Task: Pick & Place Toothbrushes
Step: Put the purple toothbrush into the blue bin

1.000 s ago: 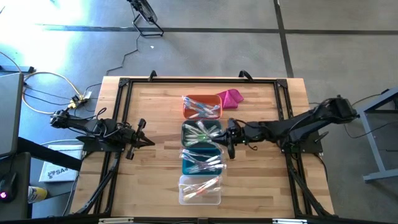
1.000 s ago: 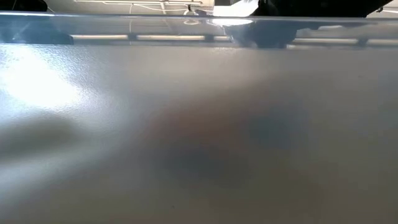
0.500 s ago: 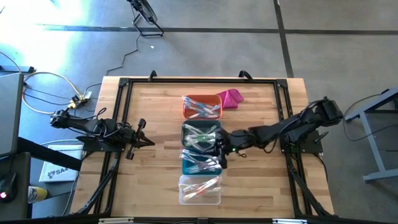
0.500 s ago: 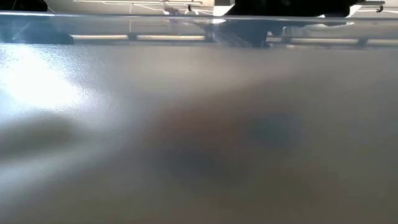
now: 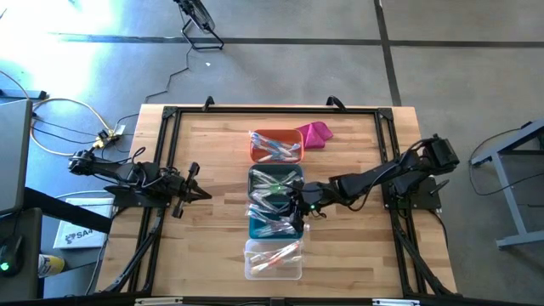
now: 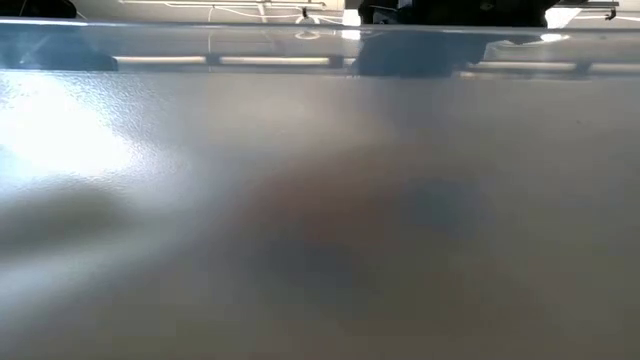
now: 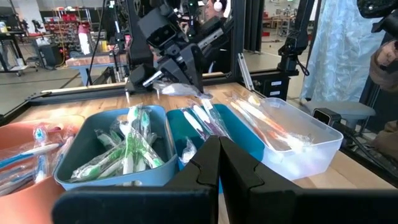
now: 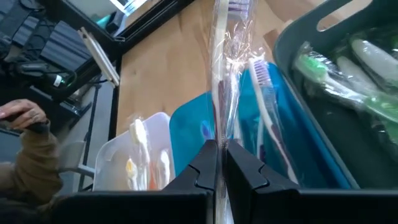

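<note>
Several wrapped toothbrushes lie in four bins set in a column: orange point(image 5: 276, 146), grey point(image 5: 274, 183), teal point(image 5: 270, 224) and clear point(image 5: 274, 260). My right gripper point(image 5: 297, 209) reaches in from the table's right. It hangs over the teal bin point(image 8: 189, 127), shut on one wrapped toothbrush point(image 8: 225, 68) with purple bristles. It also shows in the left wrist view point(image 7: 185, 73), above the teal bin point(image 7: 208, 124). My left gripper point(image 5: 201, 194) waits shut at the table's left side, level, pointing at the bins, its fingers point(image 7: 219, 163) together. My right gripper pinches the wrapped toothbrush's handle end point(image 8: 219, 134) between its two fingers. The fingers slant down from the table's right. The brush runs on straight ahead of the fingertips, its bristle head point(image 8: 239, 7) farthest out. It is lifted clear above the teal bin.
A magenta cloth lump point(image 5: 316, 133) lies beside the orange bin at the far side. A black frame point(image 5: 170, 115) runs around the wooden tabletop. A person's hand point(image 8: 22, 115) shows beyond the table's near edge in the right wrist view.
My right gripper has moved toward the table's left and a little toward its near edge, sinking and rolling, from the grey bin's right rim to above the teal bin. It has stayed shut on the toothbrush, which has gone along with it.
</note>
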Controlling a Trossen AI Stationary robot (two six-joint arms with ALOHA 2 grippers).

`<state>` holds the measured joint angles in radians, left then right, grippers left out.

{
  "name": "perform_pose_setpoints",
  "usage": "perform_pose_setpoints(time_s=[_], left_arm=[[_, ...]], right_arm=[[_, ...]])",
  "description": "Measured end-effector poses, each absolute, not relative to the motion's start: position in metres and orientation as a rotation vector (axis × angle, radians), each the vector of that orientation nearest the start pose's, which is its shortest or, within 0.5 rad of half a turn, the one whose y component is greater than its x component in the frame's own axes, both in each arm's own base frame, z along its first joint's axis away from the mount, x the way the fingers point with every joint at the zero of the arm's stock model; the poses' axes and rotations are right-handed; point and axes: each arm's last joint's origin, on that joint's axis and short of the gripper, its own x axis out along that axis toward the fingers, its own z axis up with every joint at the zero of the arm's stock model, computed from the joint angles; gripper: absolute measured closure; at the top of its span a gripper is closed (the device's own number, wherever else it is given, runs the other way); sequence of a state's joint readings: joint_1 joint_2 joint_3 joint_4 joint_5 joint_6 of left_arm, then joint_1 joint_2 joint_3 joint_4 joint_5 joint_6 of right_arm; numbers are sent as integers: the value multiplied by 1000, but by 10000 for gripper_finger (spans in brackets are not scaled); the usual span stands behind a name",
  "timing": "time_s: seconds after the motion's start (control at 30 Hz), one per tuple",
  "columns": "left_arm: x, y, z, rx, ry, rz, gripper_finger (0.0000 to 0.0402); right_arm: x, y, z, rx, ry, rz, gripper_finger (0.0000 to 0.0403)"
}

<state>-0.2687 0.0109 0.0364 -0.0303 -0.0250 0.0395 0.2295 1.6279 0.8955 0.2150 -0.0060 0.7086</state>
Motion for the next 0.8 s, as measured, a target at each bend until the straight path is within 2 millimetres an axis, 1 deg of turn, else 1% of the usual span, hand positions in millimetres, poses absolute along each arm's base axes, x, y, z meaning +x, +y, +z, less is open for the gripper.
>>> perform_pose_setpoints(time_s=[0.23,0.37,0.53,0.73,0.8], left_arm=[[93,-25,172,40,1,-244,401],[93,-25,172,40,1,-244,401],[93,-25,172,29,4,-244,401],[93,-25,171,19,12,-258,401],[93,-25,171,19,14,-259,401]], right_arm=[[332,77,200,626,570,24,396],[334,80,193,616,587,11,396],[339,82,178,609,616,7,396],[343,83,169,607,629,21,395],[341,83,166,610,654,20,391]])
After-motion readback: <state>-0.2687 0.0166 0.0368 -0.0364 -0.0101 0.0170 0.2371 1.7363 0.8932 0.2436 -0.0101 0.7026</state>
